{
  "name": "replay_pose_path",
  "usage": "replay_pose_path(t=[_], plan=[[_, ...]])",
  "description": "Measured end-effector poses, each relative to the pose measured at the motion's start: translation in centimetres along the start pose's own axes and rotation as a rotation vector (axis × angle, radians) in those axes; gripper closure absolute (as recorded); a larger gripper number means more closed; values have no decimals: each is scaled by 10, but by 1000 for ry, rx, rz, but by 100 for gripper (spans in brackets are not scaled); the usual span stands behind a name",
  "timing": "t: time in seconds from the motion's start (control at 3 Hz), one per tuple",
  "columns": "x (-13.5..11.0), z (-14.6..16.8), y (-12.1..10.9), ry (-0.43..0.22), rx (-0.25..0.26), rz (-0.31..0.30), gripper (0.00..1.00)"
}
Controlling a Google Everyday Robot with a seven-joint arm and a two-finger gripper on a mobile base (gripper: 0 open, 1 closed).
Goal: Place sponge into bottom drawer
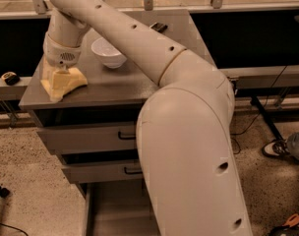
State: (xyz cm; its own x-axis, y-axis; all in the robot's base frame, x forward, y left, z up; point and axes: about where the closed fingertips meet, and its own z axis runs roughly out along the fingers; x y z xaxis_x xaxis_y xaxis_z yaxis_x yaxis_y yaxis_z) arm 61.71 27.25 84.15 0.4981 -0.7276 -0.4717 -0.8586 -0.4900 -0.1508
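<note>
One cream-coloured robot arm (189, 132), filling the centre and right of the frame and reaching up to the upper left. One hand (57, 86) at its end, pointing down over the left edge of one grey desk (120, 85), right at the sponge. Grip of the hand: impossible to tell, clenched or released.

One sponge (74, 77), pale yellow, lying on the desk in the upper left of the frame, against the hand, not in any drawer. One white bowl (108, 52) just right of the sponge and apart from it, upright on the desk, its white inside and outer side on show. One small dark object (158, 27) near the far edge of the desk, too small to identify.

Three grey drawers stacked below the desk top. Upper drawer (85, 139) and middle drawer (98, 172) shut, contents hidden, with one black handle (126, 135) on the upper and one black handle (132, 171) on the middle. Bottom drawer (115, 210) pulled out at the lower centre of the frame, flat grey floor showing, right part hidden behind the arm.

One shoe (277, 148) at the right edge of the frame.
</note>
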Motion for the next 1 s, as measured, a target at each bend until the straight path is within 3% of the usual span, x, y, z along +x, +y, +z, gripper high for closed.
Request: replay_pose_path(t=[0.67, 1.0], plan=[[9, -9, 5, -20, 30, -28, 89], [17, -40, 20, -56, 95, -1, 100]])
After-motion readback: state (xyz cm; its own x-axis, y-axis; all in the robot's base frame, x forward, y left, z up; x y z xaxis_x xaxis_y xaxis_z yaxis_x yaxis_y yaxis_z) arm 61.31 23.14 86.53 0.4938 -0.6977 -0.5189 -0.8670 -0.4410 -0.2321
